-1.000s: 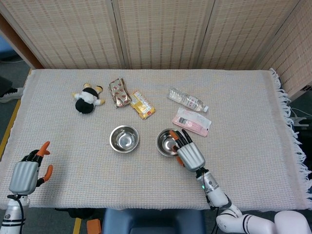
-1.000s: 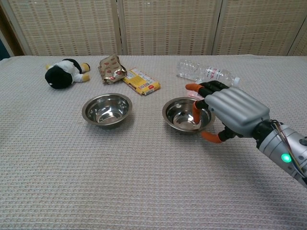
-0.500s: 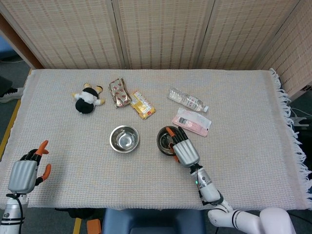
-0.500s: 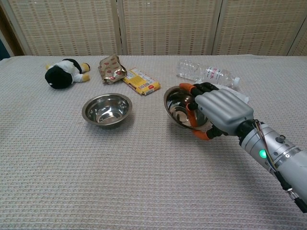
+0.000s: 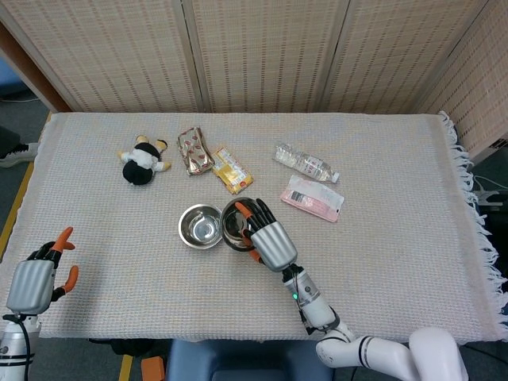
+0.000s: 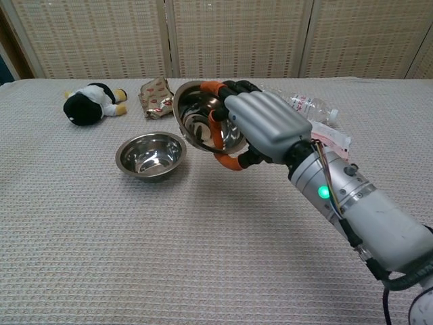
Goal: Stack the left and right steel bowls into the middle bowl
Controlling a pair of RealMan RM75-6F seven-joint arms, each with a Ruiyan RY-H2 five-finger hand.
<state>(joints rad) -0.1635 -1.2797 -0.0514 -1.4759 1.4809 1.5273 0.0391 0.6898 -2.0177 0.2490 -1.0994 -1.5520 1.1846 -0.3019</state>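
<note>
One steel bowl (image 5: 200,225) (image 6: 150,155) rests on the woven tablecloth near the middle. My right hand (image 5: 267,238) (image 6: 258,126) grips a second steel bowl (image 5: 235,225) (image 6: 197,122) by its rim, with fingers inside it. That bowl is lifted off the cloth, tilted toward the left, just right of and above the resting bowl. My left hand (image 5: 33,281) hovers at the table's near left corner, holding nothing, fingers loosely apart. It is out of the chest view.
At the back lie a black-and-white plush toy (image 5: 142,161) (image 6: 90,103), a brown snack packet (image 5: 194,150) (image 6: 154,96), a yellow snack bar (image 5: 232,168), a plastic bottle (image 5: 305,163) (image 6: 306,105) and a pink packet (image 5: 312,198) (image 6: 331,136). Folding screens stand behind the table.
My right hand has taken hold of the right bowl, lifted it off the cloth and carried it left, tilted, to beside the other bowl. The left hand barely shifted.
</note>
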